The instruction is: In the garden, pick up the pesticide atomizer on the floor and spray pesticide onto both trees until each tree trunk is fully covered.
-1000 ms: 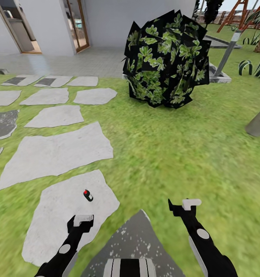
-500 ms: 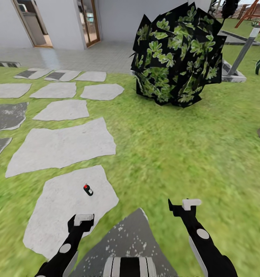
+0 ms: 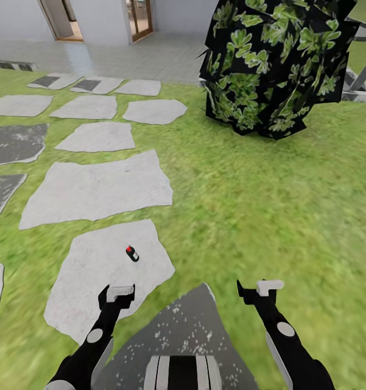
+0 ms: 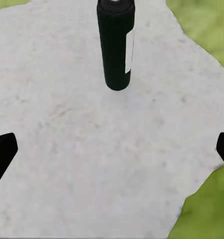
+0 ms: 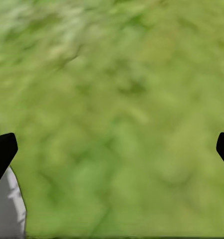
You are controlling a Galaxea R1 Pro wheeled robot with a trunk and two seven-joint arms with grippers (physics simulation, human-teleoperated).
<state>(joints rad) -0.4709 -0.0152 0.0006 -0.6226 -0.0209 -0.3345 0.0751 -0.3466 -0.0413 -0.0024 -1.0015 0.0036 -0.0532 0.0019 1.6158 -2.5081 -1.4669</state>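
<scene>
On the broad grey paving stone (image 3: 90,281) ahead of me lies the pesticide atomizer (image 3: 132,253), on its side, long axis running away from my left claw (image 3: 119,293) and slightly leftward. That claw hangs spread and empty just short of it, far nearer than my right claw (image 3: 261,287), spread over grass.

Bright, flat, shadowless light; smeared blurry grass (image 3: 248,216), stretched edges.
</scene>
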